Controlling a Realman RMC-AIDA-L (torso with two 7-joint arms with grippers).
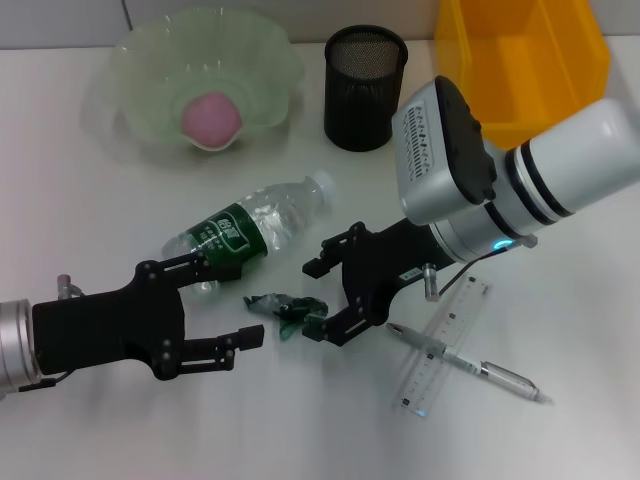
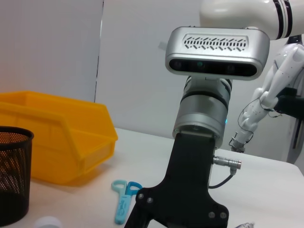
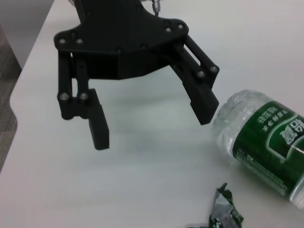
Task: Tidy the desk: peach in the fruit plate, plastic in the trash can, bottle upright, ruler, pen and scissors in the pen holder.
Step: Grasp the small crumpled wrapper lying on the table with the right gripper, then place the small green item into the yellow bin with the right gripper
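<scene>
- Head view: right gripper (image 1: 322,298) hangs over the crumpled plastic (image 1: 283,309), fingers apart, one tip touching it. That wrapper looks light and crinkly, so I'd pinch the bunched middle. Left gripper (image 1: 233,299) sits spread open by the lying bottle (image 1: 250,226). Peach (image 1: 211,118) is already in the fruit plate (image 1: 255,60); ruler (image 1: 447,345) and pen (image 1: 468,364) lie close by.
- Left wrist view: scissors (image 2: 123,198) near the yellow trash can (image 2: 61,137), pen holder (image 2: 13,175) beside it.
- Right wrist view: bottle looks slick and could roll; wrapper lies just beside it.
</scene>
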